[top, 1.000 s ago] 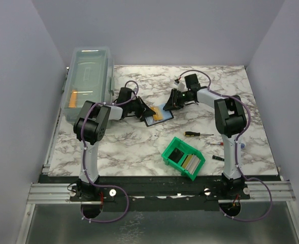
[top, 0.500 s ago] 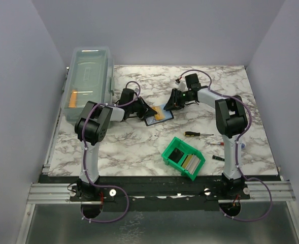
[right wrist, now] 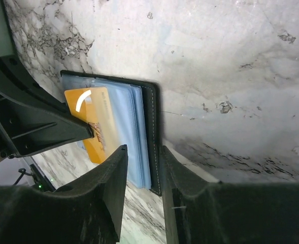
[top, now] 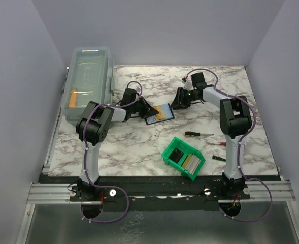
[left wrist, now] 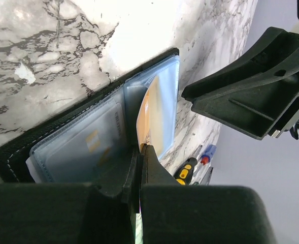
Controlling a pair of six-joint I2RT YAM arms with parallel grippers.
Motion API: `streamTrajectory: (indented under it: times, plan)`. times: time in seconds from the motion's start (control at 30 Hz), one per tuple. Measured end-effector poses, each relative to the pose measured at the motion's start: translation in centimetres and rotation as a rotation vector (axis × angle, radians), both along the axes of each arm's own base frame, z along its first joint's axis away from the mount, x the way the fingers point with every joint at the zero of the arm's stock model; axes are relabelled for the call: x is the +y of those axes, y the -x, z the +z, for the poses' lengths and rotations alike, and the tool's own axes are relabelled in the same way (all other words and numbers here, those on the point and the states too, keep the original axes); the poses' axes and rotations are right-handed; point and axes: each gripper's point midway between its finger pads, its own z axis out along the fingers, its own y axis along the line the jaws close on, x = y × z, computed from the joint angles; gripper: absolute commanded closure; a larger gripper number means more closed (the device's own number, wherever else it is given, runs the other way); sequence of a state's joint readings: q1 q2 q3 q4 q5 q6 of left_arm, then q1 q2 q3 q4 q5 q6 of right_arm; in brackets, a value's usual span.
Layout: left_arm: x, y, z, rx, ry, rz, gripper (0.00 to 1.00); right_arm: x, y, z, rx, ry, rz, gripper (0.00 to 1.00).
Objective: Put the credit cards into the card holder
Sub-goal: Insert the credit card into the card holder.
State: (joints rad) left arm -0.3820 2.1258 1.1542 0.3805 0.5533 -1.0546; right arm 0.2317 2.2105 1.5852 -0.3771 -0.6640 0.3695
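Now pinches orange card in card holder with left gripper clamped tight; poises right gripper, half-spread, empty, just beside its stitched black edge; shows thin orange credit card tucked among its sleeves.

So the card holder is a black fold-out wallet lying open and flat on the marble tabletop, roughly mid-table, with its blue-grey clear sleeves facing up. An orange card with a white curved mark sits partly in the sleeves, tilted up off the pages and sticking out past them, not fully seated. The left end effector is pinched on that card's exposed edge. The other cards are well apart from the holder, standing on edge in the green bin nearer the front: one dark, a couple pale. Can't make out an exact count.
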Motion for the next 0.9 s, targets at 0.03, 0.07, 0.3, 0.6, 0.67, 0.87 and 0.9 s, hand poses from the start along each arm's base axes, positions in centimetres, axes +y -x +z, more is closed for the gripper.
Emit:
streamTrajectory:
  times: [0.03,0.07,0.3,0.6,0.67,0.87,0.9]
  plan:
    - [-0.1,0.0,0.0,-0.001,0.002,-0.005,1.0,-0.1,0.0,0.0,-0.002,0.0,0.002,0.67]
    - [-0.1,0.0,0.1,-0.003,0.004,-0.009,1.0,-0.1,0.0,0.0,-0.001,-0.003,0.004,0.68]
    - [-1.0,0.0,0.6,-0.048,0.006,-0.071,1.0,0.9,0.6,0.0,0.006,-0.054,0.049,0.74]
    - [-2.2,0.0,0.8,-0.043,0.05,-0.154,1.0,1.2,0.7,-0.2,0.01,-0.089,0.069,0.8]
    - [-2.3,0.3,0.9,-0.039,0.058,-0.168,1.0,1.3,0.7,-0.3,0.011,-0.09,0.072,0.8]
    - [-2.5,0.2,0.5,-0.007,0.072,-0.173,0.87,1.3,0.7,-0.4,0.012,-0.094,0.074,0.83]
    - [-2.5,0.1,0.4,0.001,0.074,-0.167,0.8,1.3,0.7,-0.4,0.012,-0.094,0.074,0.83]
